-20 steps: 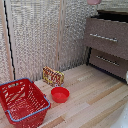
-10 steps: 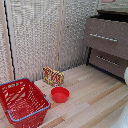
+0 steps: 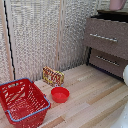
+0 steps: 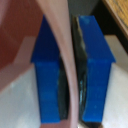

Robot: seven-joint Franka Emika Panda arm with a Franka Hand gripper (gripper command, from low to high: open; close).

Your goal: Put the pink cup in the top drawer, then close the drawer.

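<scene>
the storage unit (image 3: 107, 44) is the biggest thing here, dark brown wood filling the upper part of the exterior view's right, with two long silver bar handles (image 3: 103, 37) across its drawer fronts. its upper drawer is pulled open, jutting forward past the top. it stands on a pale wooden floor (image 3: 92, 97), in front of a light woven wall (image 3: 45, 35).

low on the exterior view's left sits a red plastic basket (image 3: 21, 101). just beside it, toward the right, is a low red bowl (image 3: 60, 94), and behind the bowl a small patterned box (image 3: 53, 76) stands near the wall.

the pink recepticle (image 3: 118, 4) shows only as a pale pink shape at the very top of the exterior view, above the storage unit's top; whether it rests on it i cannot tell.

in the wrist view my pinch receptors (image 4: 70, 75) are clamped on the cup's thin pink wall (image 4: 62, 45), one blue finger (image 4: 47, 75) on each side, pressed flat against it.
</scene>
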